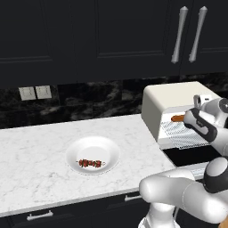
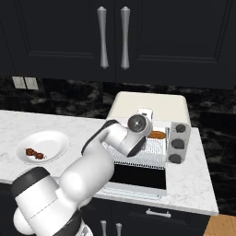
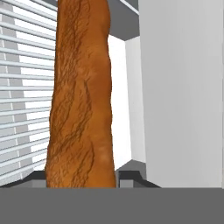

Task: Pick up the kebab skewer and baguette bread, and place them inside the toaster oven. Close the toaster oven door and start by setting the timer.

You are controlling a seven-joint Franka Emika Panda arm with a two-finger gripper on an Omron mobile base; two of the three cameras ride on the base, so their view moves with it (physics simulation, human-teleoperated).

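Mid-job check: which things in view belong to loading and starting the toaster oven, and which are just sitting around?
Job:
- baguette, at the oven's wire rack, fingertips on either side
- gripper
- skewer, on the plate
- toaster oven
- oven door, open
- knobs

Just there:
- plate
- wall cabinets
- wall outlets
- counter

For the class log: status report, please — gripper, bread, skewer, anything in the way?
Gripper at baguette bread, inside toaster oven, grip unclear. Kebab skewer on plate. Door open; path clear.
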